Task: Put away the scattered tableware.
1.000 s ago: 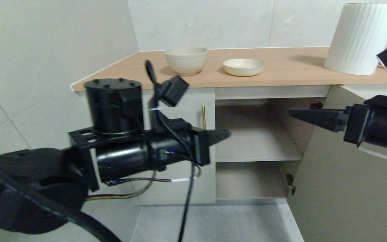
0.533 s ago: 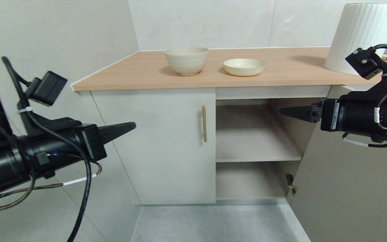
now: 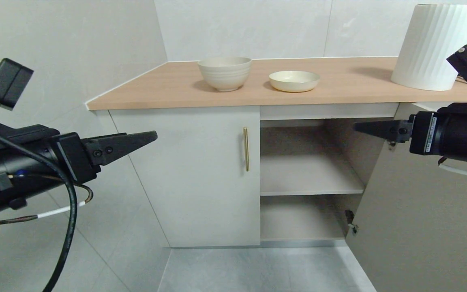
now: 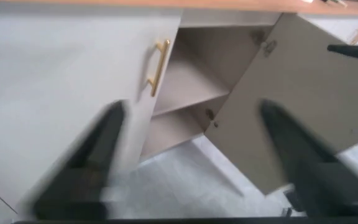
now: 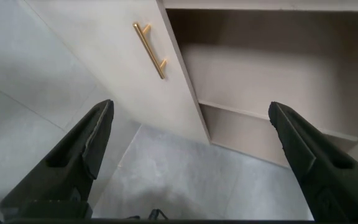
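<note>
On the wooden countertop (image 3: 168, 87) stand a deep cream bowl (image 3: 224, 73) and, to its right, a shallow cream dish (image 3: 294, 80). Below them the cabinet's right half is open, showing a middle shelf (image 3: 306, 174) and a bottom shelf, both bare. My left gripper (image 3: 149, 138) hangs out to the left of the cabinet at door height, its fingers wide apart (image 4: 191, 107) and holding nothing. My right gripper (image 3: 359, 127) is level with the open compartment's upper right and is open (image 5: 190, 106) and holding nothing.
A tall white ribbed cylinder (image 3: 436, 44) stands at the counter's right end. The left cabinet door with a gold handle (image 3: 246, 149) is shut. The right door (image 3: 416, 211) stands swung out under my right arm. A tiled wall closes in on the left.
My left arm has swung from in front of the cabinet out to the left, uncovering the shut door. The right gripper has drawn back slightly to the right.
</note>
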